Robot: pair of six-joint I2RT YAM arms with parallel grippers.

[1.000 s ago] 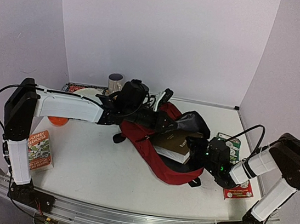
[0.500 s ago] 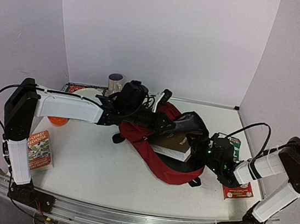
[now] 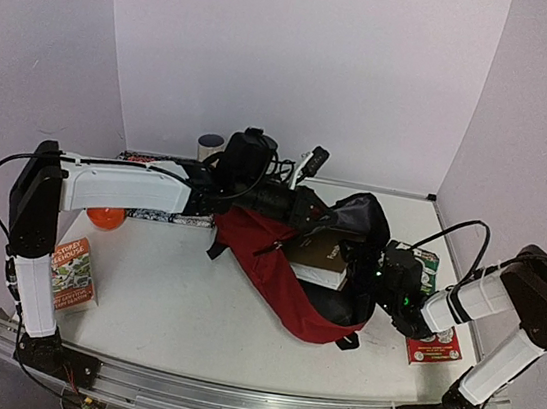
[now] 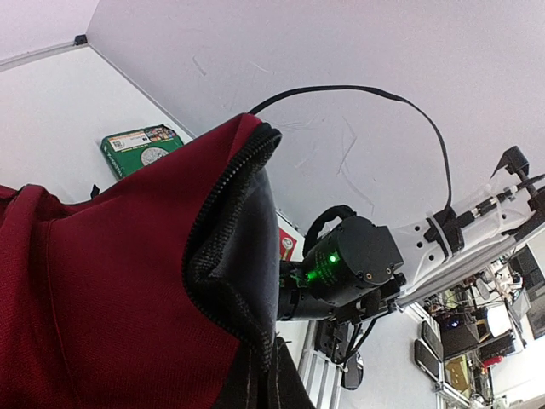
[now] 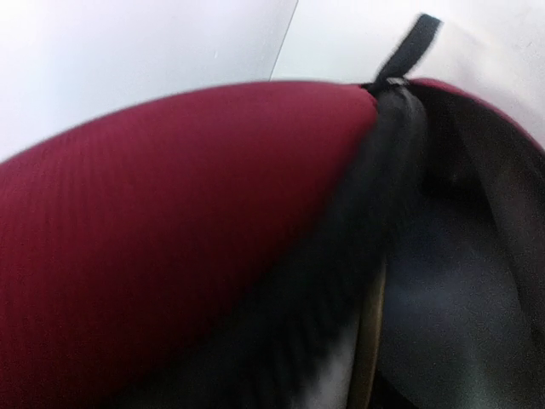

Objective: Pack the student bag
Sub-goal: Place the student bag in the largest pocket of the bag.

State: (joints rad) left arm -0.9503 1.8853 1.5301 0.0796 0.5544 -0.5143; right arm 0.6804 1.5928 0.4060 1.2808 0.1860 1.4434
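The student bag [image 3: 271, 265] lies across the table's middle, dark red with black zips, its mouth open towards the right. My left gripper [image 3: 323, 223] is shut on the bag's upper flap at the zip edge [image 4: 228, 247] and holds it raised. A thick dark book [image 3: 322, 259] lies inside the mouth. My right gripper [image 3: 373, 278] is at the bag's right rim beside the book, its fingers hidden by fabric. The right wrist view is blurred: red fabric [image 5: 170, 221], the black zip edge [image 5: 375, 196], and a pale strip [image 5: 341, 383] that may be the book's pages.
An orange ball [image 3: 105, 219] and a small book [image 3: 73, 274] lie at the left. A cup [image 3: 210, 143] and a patterned flat thing [image 3: 156, 215] are at the back left. A green box [image 3: 419, 262] and a red booklet [image 3: 433, 349] lie by the right arm.
My left gripper has lifted the flap higher, so the mouth stands wider. The book has gone deeper into the bag. My right gripper has drawn back slightly to the right.
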